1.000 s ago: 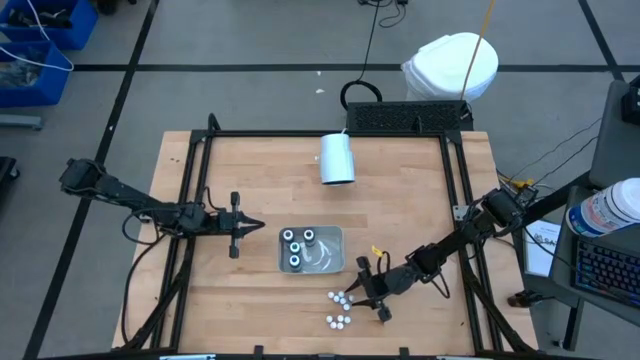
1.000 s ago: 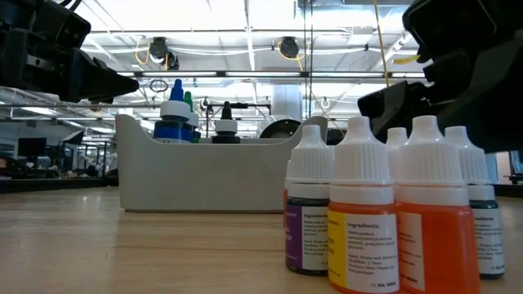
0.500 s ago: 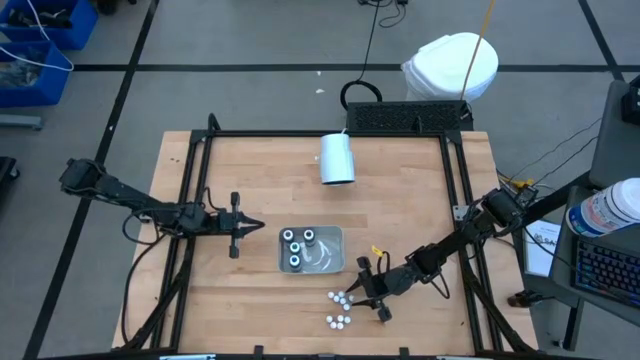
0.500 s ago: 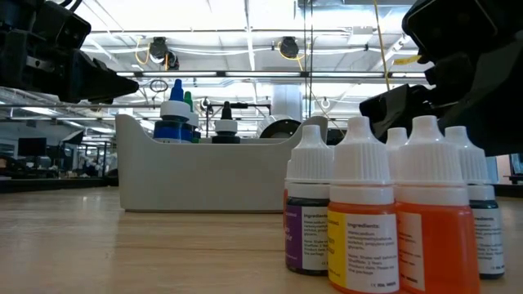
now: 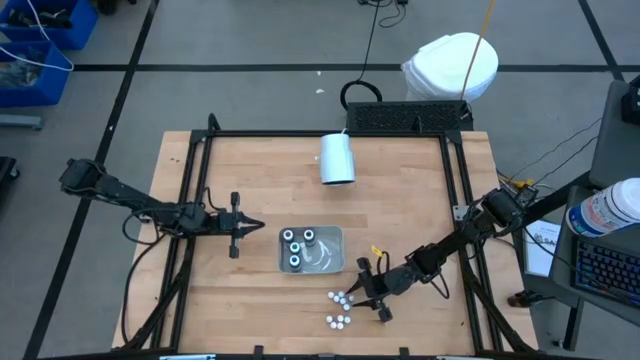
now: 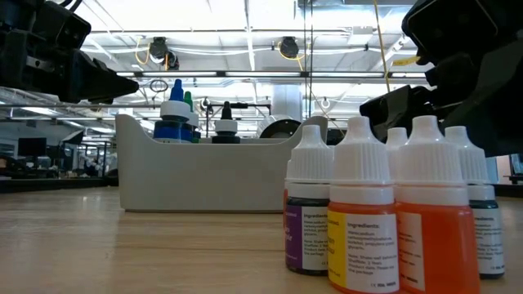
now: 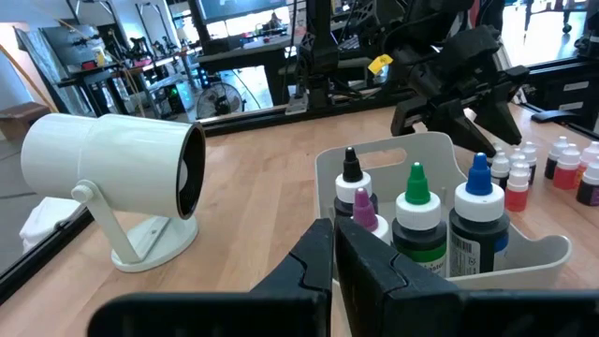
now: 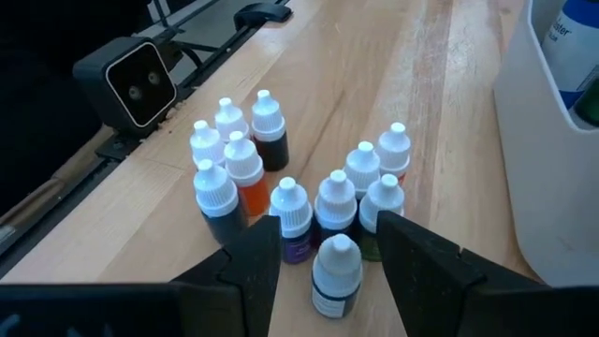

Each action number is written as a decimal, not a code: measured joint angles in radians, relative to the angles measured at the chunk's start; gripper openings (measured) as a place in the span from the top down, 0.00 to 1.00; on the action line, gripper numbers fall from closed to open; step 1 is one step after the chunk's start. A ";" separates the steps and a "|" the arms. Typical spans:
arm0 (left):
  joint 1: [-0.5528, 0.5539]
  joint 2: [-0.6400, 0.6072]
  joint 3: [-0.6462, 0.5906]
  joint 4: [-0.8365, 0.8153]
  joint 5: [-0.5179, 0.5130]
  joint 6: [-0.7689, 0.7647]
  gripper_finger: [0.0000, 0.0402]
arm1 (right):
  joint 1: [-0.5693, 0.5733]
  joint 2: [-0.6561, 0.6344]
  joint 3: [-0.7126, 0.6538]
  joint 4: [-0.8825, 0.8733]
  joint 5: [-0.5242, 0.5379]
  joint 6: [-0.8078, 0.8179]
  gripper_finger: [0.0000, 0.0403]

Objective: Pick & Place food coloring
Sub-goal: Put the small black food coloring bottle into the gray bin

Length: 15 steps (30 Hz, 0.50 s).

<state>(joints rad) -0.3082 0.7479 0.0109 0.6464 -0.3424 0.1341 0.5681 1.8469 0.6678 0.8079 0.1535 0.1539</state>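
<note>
Right claw [image 8: 323,257] is held open and empty, its fingers set either side of one small food coloring bottle [image 8: 335,276] just beside the white tray [image 5: 330,262], presumably so that bottle can be pinched. Its arm is stretched low over the surface [image 5: 260,180]. Left claw [image 5: 252,225], shut and empty, is parked beside the tray.

The food coloring comes in two sets. Four wider bottles [image 5: 296,246] stand upright in a pale tray [image 5: 334,262] near the table's middle — one green-tipped, one blue, one purple, one black, as the left wrist view shows. The small white-capped bottles [image 8: 281,192] stand upright on the wood just beside the tray — two loose clusters, liquids orange, purple and dark
</note>
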 joint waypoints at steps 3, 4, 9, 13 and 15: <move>0.000 0.000 0.000 0.000 0.000 0.000 0.94 | -0.006 0.000 0.000 -0.015 0.001 0.013 0.59; 0.000 0.000 0.000 0.000 0.000 0.000 0.94 | -0.009 0.000 0.000 -0.019 0.004 0.015 0.60; 0.000 0.000 0.000 0.000 0.000 0.000 0.94 | -0.012 0.000 0.000 -0.023 0.005 0.018 0.68; 0.000 0.000 0.000 0.000 0.000 0.000 0.94 | -0.011 0.000 0.000 -0.033 0.005 0.018 0.75; 0.000 0.000 0.000 0.000 0.000 0.000 0.94 | -0.011 0.000 0.000 -0.036 0.003 0.017 0.79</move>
<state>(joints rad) -0.3081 0.7479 0.0109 0.6464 -0.3424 0.1341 0.5568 1.8469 0.6681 0.7721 0.1570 0.1714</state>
